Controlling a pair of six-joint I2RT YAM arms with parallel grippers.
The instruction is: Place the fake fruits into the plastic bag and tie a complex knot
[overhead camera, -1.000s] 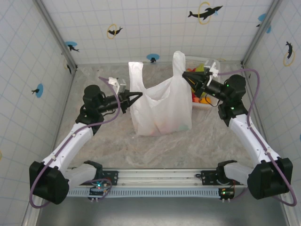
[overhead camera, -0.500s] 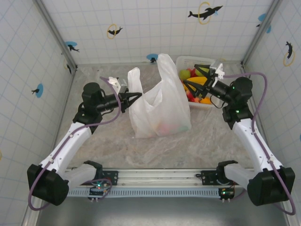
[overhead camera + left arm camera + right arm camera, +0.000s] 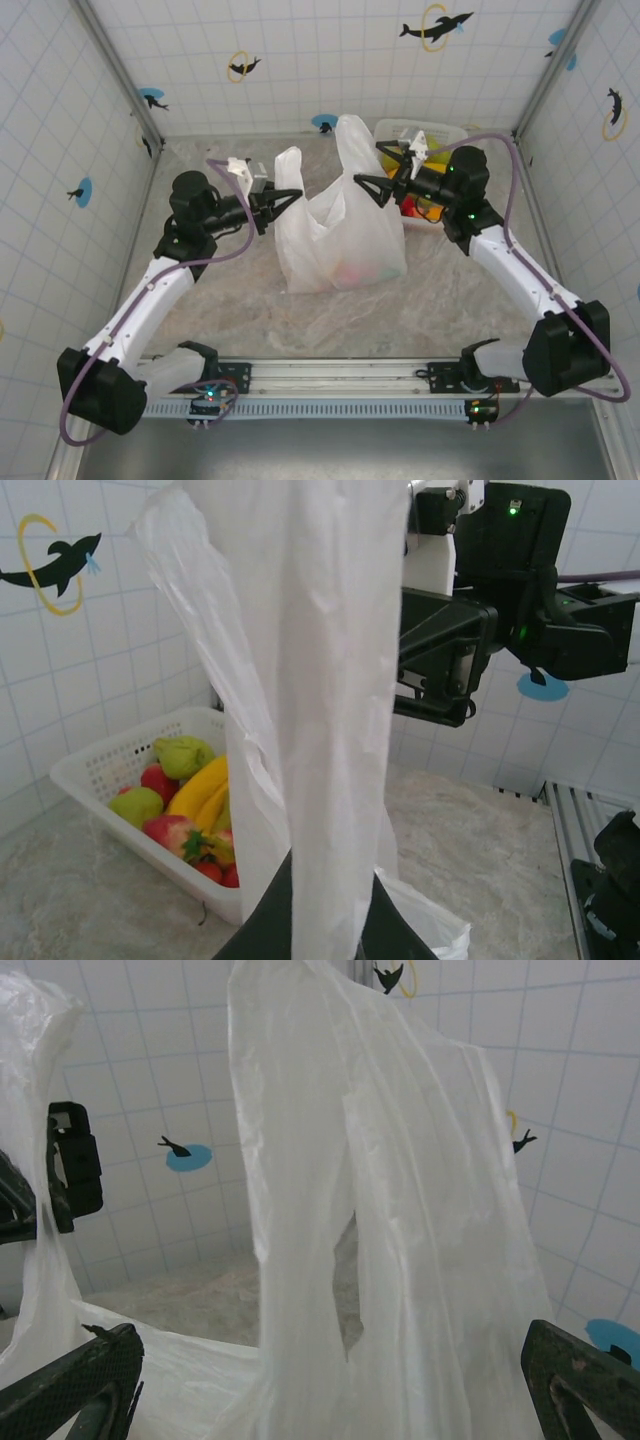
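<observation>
Reaching inward | left tool [image 3: 288,198] clamped on plastic bag [image 3: 340,240] handle | right tool [image 3: 368,163] fingers apart

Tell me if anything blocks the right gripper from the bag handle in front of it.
Nothing visible does. The right gripper is open, and the free handle of the plastic bag rises directly ahead of its fingers with only air between. The left gripper is shut on the other handle.
</observation>
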